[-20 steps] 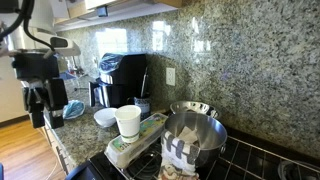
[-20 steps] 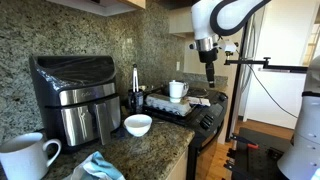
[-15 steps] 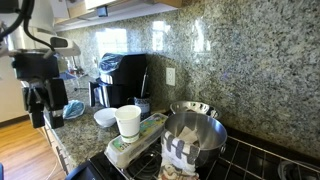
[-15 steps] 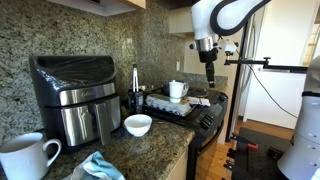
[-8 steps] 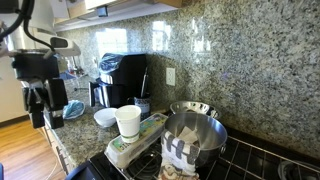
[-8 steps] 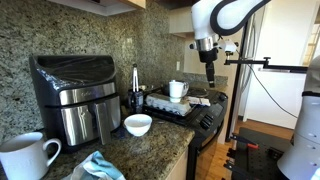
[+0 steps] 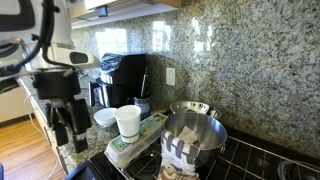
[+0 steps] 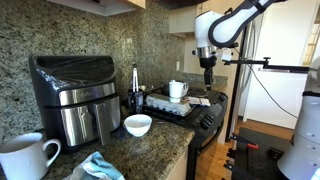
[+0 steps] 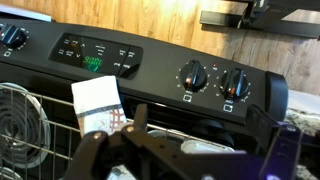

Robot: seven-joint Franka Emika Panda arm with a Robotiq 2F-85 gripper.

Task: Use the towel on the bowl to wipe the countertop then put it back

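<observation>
Against a speckled granite backsplash (image 7: 240, 60), in an exterior view, a black stove (image 7: 255, 155) carries a large stainless steel bowl (image 7: 200, 128). A grey-and-white patterned towel (image 7: 180, 152) is draped over the bowl's near rim. The black gripper (image 7: 66, 135) hangs above the stove's front edge.

Along the granite worktop (image 8: 150, 150) in an exterior view, a black air fryer (image 8: 75, 95), a small white bowl (image 8: 138, 124) and a crumpled blue cloth (image 8: 100, 166) sit apart from the stove, with the gripper above the stove's front.

From the wrist view, the jaws are spread apart and empty over the stove's knobbed control panel (image 9: 150, 60), with wooden floor (image 9: 150, 20) beyond.
</observation>
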